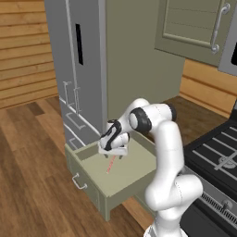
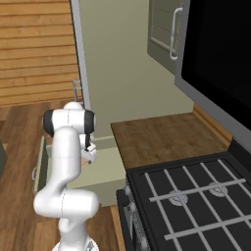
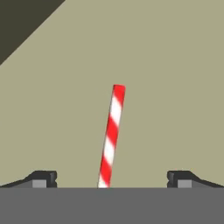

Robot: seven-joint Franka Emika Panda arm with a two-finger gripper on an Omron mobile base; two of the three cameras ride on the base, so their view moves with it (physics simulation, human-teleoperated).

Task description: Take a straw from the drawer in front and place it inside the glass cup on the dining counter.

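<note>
The sage-green drawer (image 1: 134,183) stands pulled open below the counter, its silver handle (image 1: 78,182) facing the floor side. A red-and-white striped straw (image 1: 111,164) lies flat on the drawer's bottom (image 3: 166,87). In the hand view the straw (image 3: 111,135) runs up from between my two dark fingertips (image 3: 43,178). My gripper (image 1: 113,155) hangs just above the straw, pointing down into the drawer, open, with nothing in it. In the right base view the arm hides part of the gripper (image 2: 88,158) and drawer (image 2: 105,169). The glass cup and the dining counter are out of view.
A grey steel fridge (image 1: 78,69) with its own drawers stands just behind the open drawer. A wood countertop (image 2: 162,137) and a black stove (image 2: 196,196) lie to the right. A wall cabinet (image 1: 194,28) hangs above. Plank floor (image 1: 32,176) spreads to the left.
</note>
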